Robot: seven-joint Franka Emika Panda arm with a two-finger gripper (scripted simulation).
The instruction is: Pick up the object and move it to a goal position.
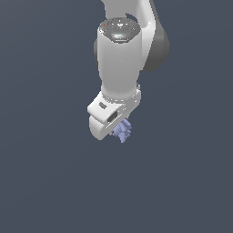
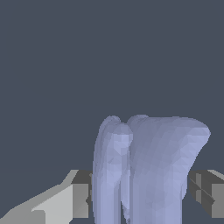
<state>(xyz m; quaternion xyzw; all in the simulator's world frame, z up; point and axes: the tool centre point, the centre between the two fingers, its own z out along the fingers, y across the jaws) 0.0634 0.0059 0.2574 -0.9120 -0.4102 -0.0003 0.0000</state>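
The object [image 1: 123,131] is a small pale lavender-blue lumpy thing poking out from under the white hand of the arm in the exterior view. My gripper [image 1: 119,129] points down and is mostly hidden behind the hand there. In the wrist view the object [image 2: 148,170] fills the middle, standing between the two fingers [image 2: 76,197], one on each side and the right one clear of it. The gripper [image 2: 140,197] is open around the object. No surface shows beneath it, and no goal marker shows in either view.
Only a flat dark blue-grey background surrounds the arm [image 1: 120,59] in both views. No other objects, containers or edges show.
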